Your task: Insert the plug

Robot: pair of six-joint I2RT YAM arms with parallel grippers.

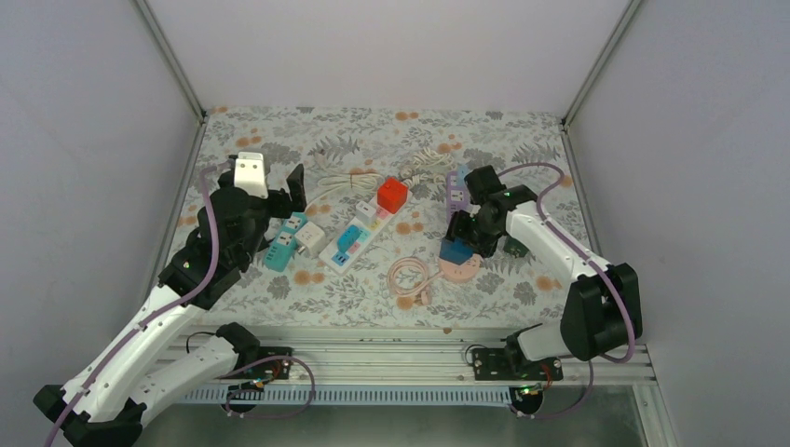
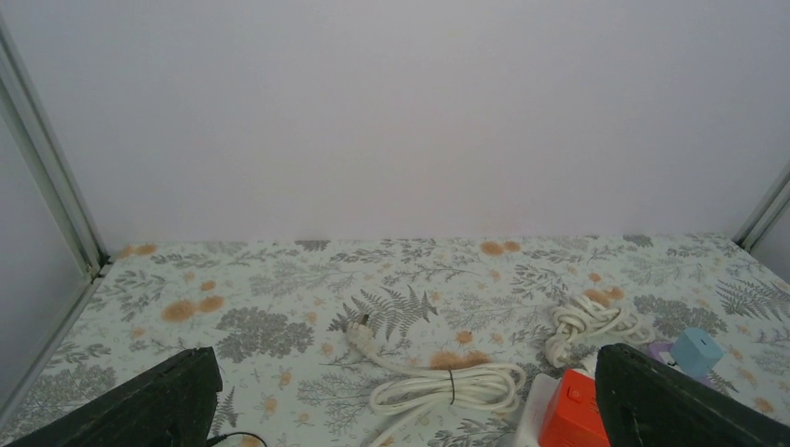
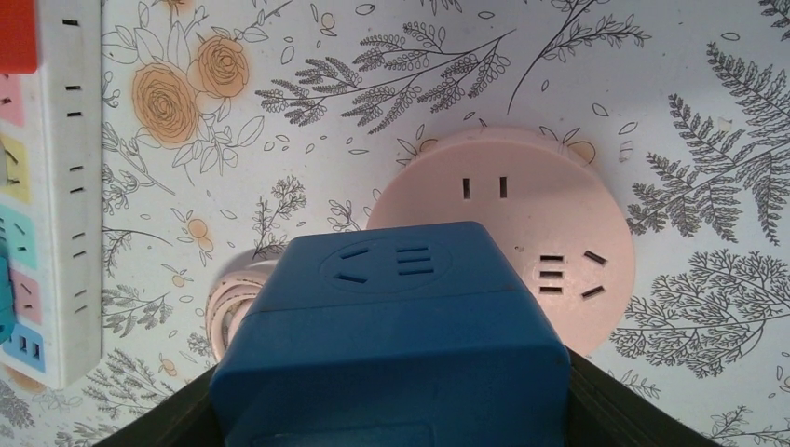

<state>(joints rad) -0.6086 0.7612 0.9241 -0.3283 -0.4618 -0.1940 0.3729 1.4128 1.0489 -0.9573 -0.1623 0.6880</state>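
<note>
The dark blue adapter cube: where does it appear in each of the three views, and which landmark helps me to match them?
Top external: the dark blue adapter cube is right of centre, overlapping the pink round socket.
Left wrist: not in it; the pale blue cube at the right is another thing.
Right wrist: it fills the bottom centre.
Shared landmark: the red cube, bottom right in the left wrist view, top left corner in the right wrist view.

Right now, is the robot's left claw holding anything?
No, the left gripper stands wide open, and table and a coiled white cord show between its fingers.
</note>
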